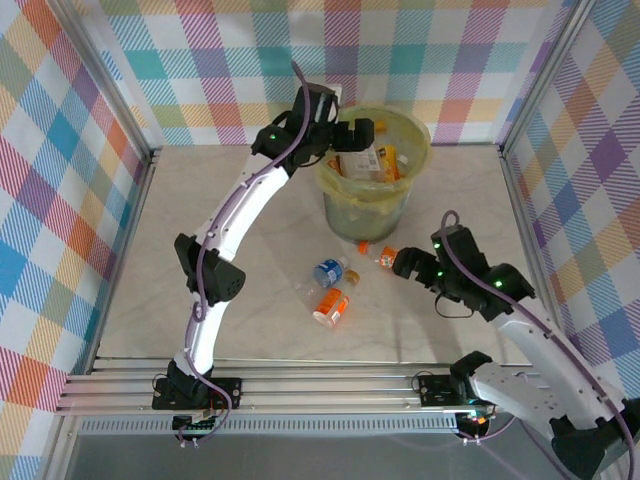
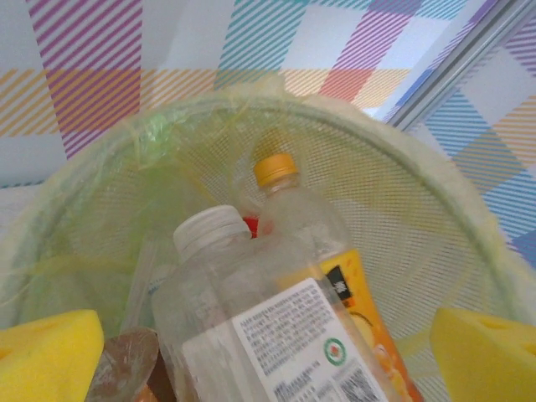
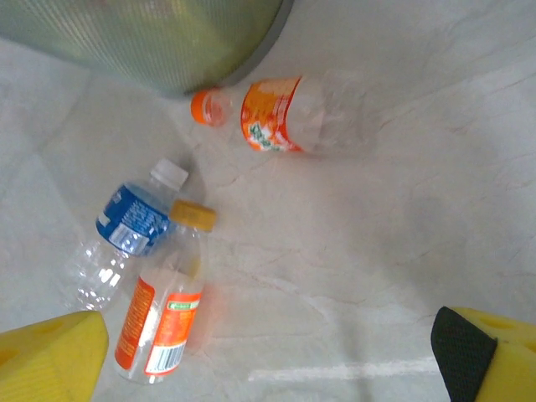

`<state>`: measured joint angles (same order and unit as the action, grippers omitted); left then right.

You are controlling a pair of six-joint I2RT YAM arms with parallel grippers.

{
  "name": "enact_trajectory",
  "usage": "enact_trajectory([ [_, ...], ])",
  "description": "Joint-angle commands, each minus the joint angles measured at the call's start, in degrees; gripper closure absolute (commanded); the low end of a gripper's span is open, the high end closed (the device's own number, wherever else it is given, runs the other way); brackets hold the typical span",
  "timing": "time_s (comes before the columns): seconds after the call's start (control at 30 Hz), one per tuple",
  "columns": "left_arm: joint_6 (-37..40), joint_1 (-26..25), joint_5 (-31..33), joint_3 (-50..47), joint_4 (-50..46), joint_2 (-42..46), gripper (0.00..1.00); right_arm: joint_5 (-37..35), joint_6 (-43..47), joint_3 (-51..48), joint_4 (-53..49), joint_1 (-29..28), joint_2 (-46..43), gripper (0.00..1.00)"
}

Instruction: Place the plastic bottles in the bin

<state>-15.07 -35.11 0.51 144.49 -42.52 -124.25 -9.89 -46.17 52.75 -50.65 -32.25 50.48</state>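
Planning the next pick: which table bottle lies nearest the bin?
The orange-capped bottle, its cap beside the bin; the blue-labelled bottle and yellow-capped bottle lie farther off.

no text clear enough to read, white-capped bottle (image 2: 251, 318) label with fine print, barcode, round green mark, all illegible, blue-label bottle (image 3: 127, 224) and orange-label bottle (image 3: 161, 322) print blurred

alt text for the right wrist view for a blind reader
Three plastic bottles lie on the pale table: an orange-capped bottle by the bin, and a blue-labelled bottle beside a yellow-capped bottle. The open right gripper frames the bottom corners.
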Motion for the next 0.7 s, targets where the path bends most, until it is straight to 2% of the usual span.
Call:
enact_trajectory([
  [0.0,1.6,-1.3,-0.5,-2.6,1.1,7.9,0.0,-2.9,-5.5,-2.2,1.5,-5.3,2.9,0.0],
  [0.17,1.3,-1.4,0.7,-17.7,8.6,17.8,0.0,-3.2,-10.4,-4.5,6.9,-12.9,8.0,0.0],
  [0.37,1.3,-1.3,8.0,-39.4,18.4,32.8,0.0,-3.9,-15.5,-3.3,12.0,-20.7,15.8,0.0],
  [0.5,1.0,-1.4,14.2,-53.6,23.3,43.1,0.0,-4.1,-16.6,-0.3,14.0,-24.0,21.4,0.0],
  [0.67,-0.2,-1.2,26.9,-69.6,27.9,54.5,0.0,-3.9,-16.1,3.0,13.2,-24.8,26.5,0.0],
])
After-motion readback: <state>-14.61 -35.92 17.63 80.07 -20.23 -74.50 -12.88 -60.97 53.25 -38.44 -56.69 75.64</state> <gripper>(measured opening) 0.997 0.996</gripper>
